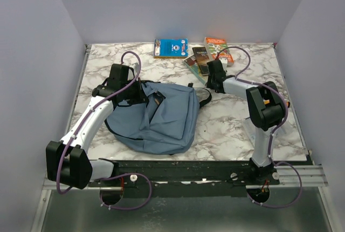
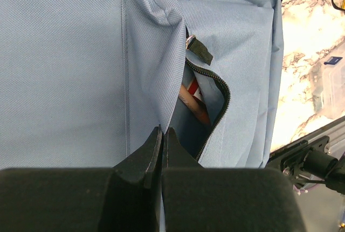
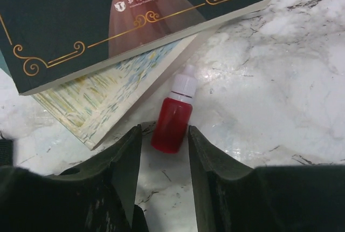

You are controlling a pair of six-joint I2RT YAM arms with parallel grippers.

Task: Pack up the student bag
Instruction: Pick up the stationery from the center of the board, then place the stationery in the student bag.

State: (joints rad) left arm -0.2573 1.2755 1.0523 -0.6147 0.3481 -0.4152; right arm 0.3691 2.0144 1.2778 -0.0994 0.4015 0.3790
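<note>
The student bag (image 1: 161,118) lies flat on the marble table, dusty blue, with its zipper (image 2: 218,110) open. Something orange and red (image 2: 193,101) shows inside the opening. My left gripper (image 1: 141,93) is shut on a fold of the bag's fabric (image 2: 64,70) at the edge of that opening, pinched between its tips (image 2: 162,130). My right gripper (image 1: 211,83) is low over the table beside the books. A small red bottle with a white cap (image 3: 171,124) lies between its open jaws (image 3: 164,128), with a gap still on the left side.
A dark book with gold trim (image 3: 108,16) lies on a pale patterned one (image 3: 102,97) just beyond the bottle. A blue book (image 1: 171,47) and an orange one (image 1: 217,49) lie at the back edge. Plain walls close in the table.
</note>
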